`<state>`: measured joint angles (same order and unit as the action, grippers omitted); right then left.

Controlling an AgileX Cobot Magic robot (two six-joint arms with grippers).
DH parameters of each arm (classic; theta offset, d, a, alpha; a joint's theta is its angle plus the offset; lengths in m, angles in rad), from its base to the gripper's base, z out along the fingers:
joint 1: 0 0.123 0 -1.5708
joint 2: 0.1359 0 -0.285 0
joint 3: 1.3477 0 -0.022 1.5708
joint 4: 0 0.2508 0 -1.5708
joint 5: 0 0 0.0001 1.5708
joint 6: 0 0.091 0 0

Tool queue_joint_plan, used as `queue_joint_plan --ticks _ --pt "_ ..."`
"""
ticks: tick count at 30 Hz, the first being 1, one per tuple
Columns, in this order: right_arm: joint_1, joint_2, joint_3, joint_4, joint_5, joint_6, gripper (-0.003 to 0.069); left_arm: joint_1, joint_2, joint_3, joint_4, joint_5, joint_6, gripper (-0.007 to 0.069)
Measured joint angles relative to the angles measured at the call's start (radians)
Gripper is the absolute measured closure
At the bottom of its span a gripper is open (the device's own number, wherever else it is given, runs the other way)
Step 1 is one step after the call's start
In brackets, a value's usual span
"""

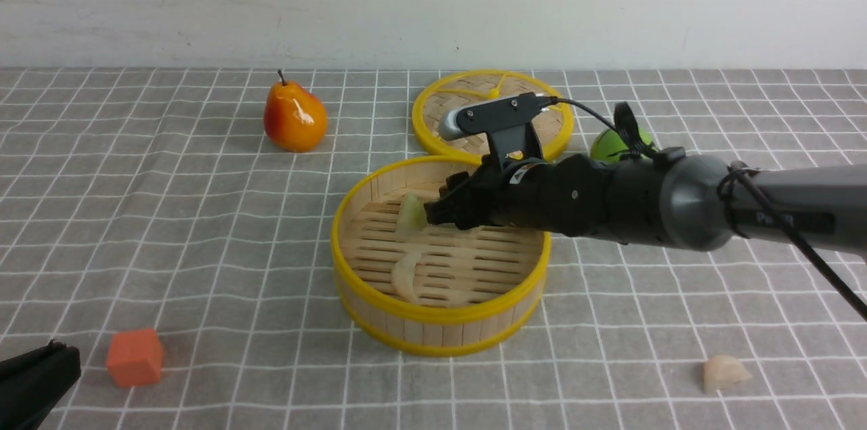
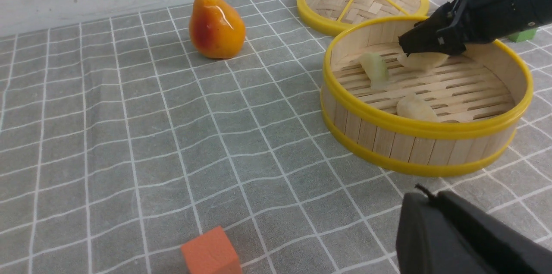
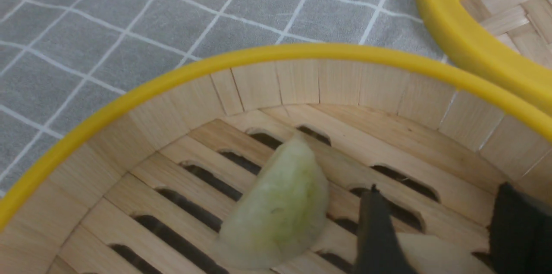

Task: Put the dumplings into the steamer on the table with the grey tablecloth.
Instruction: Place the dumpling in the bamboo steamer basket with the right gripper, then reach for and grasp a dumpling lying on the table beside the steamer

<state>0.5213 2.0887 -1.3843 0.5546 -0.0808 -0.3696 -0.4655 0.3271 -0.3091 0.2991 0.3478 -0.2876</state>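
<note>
Cream dumpling (image 3: 435, 259) lies between right pincer (image 3: 440, 222) fingers

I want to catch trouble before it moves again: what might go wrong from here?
The right hand hangs low inside the steamer, right beside the green dumpling; withdrawing might nudge it. The whitish dumpling between its fingers might cling and lift out. The loose dumpling lies apart on the grey tablecloth; a poor grasp could push it farther.

Front camera looks forward over the whole grey tablecloth (image 1: 203, 227); left wrist camera sits low, farther off; right wrist camera hangs close; all share the steamer (image 1: 440, 328).
</note>
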Motion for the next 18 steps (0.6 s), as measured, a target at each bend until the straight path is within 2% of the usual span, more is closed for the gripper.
queue_joint_plan --ticks 3,7,10,13,15,18 --pt "0.0 -0.027 0.0 0.0 0.015 -0.01 0.0201 0.0 0.0 0.0 0.002 -0.003 0.0 0.0604" --pt "-0.005 -0.128 0.0 0.0 0.087 -0.06 0.0182 0.0 0.0 0.0 0.002 -0.006 0.0 0.0603" --pt "-0.043 -0.27 0.0 -0.013 0.248 -0.127 0.018 0.0 0.0 0.0 0.002 -0.006 0.0 0.0599" --pt "-0.135 -0.385 -0.004 -0.062 0.464 -0.145 0.0188 0.0 0.0 0.0 -0.001 -0.006 0.0 0.0596" --pt "-0.212 -0.431 -0.005 -0.097 0.611 -0.105 0.0205 0.0 0.0 0.0 -0.005 -0.006 0.0 0.0593" --pt "-0.331 -0.449 0.004 -0.139 0.834 0.065 0.0237 0.0 0.0 0.0 -0.011 -0.006 0.0 0.0589"
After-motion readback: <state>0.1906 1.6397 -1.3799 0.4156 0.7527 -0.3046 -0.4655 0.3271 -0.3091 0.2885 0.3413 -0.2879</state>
